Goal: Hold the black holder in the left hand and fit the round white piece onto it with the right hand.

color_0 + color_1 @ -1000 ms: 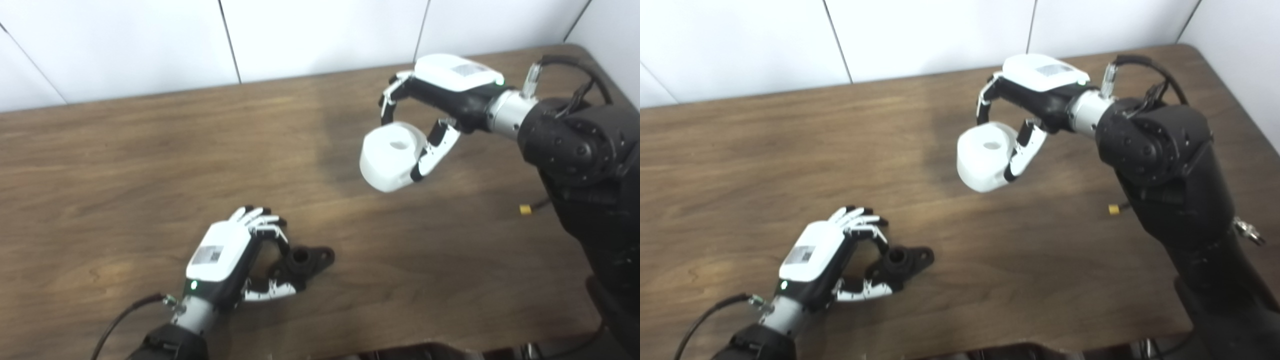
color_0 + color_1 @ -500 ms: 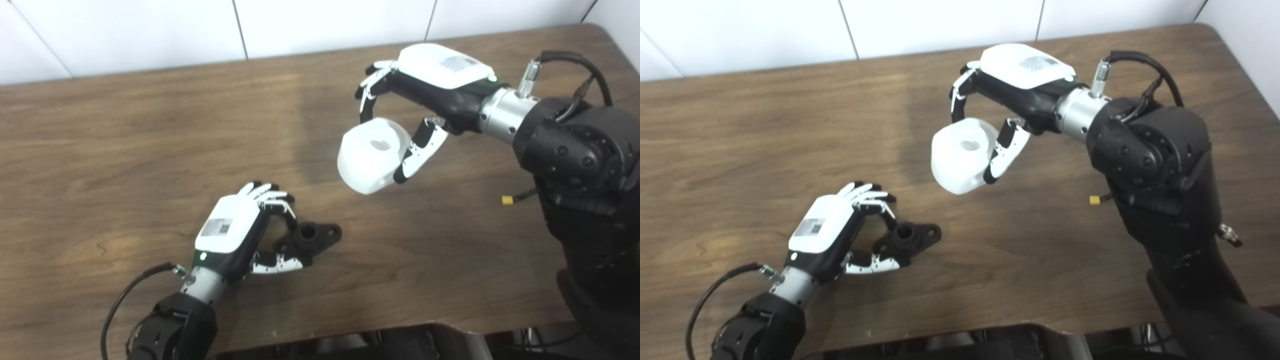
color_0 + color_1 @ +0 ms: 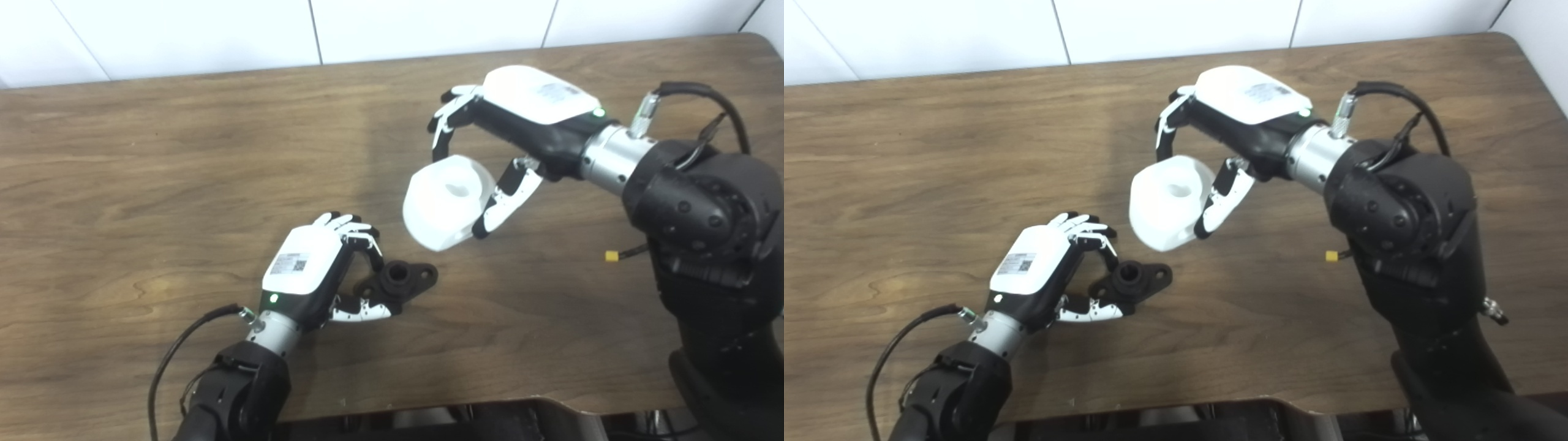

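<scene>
The black holder (image 3: 404, 280) lies low at the table's front, a short tube with flat lugs. My left hand (image 3: 312, 269) is shut on its left end, fingers curled over the top and thumb along the near side. The round white piece (image 3: 444, 202), with a hole in its upper face, hangs in the air up and to the right of the holder. My right hand (image 3: 527, 116) is shut on it, fingers over the far side and thumb on the right side. A gap of bare table separates the white piece (image 3: 1164, 202) from the holder (image 3: 1136, 278).
The brown wooden table (image 3: 153, 184) runs to a white panelled wall at the back. A small yellow connector (image 3: 610, 255) on a dark cable lies beside my right arm. The table's front edge (image 3: 429, 404) is close below the left hand.
The camera has shifted. The right hand has carried the white piece left and down, nearer the holder. The left hand keeps the same hold on the holder.
</scene>
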